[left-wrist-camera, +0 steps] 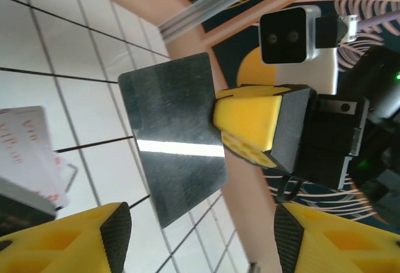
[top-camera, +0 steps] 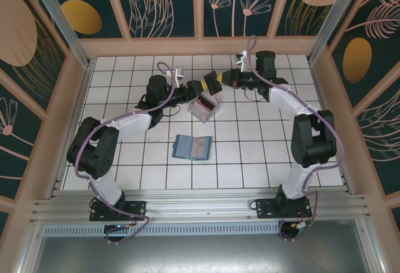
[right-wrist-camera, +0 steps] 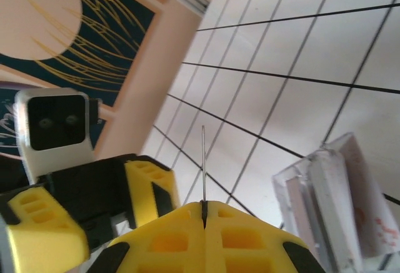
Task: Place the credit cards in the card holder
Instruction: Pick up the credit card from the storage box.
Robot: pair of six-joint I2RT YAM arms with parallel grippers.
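My right gripper [right-wrist-camera: 204, 204] is shut on one credit card [left-wrist-camera: 172, 135], held above the tiles; its dark face with a pale stripe shows in the left wrist view, and it appears edge-on [right-wrist-camera: 203, 157] in the right wrist view. My left gripper [left-wrist-camera: 200, 242] is open just in front of that card, fingers [left-wrist-camera: 115, 235] on either side of empty space, not touching it. The two grippers [top-camera: 203, 89] [top-camera: 219, 80] meet at the table's far middle. More credit cards [left-wrist-camera: 28, 142] stand in a clear box [top-camera: 205, 106] below them. The teal card holder [top-camera: 192, 147] lies open and flat on the table's middle.
The clear plastic box [right-wrist-camera: 331, 192] sits close under both grippers. A wooden wall [top-camera: 206, 45] runs along the back, with side walls left and right. White tiled floor [top-camera: 250, 154] lies free around the card holder.
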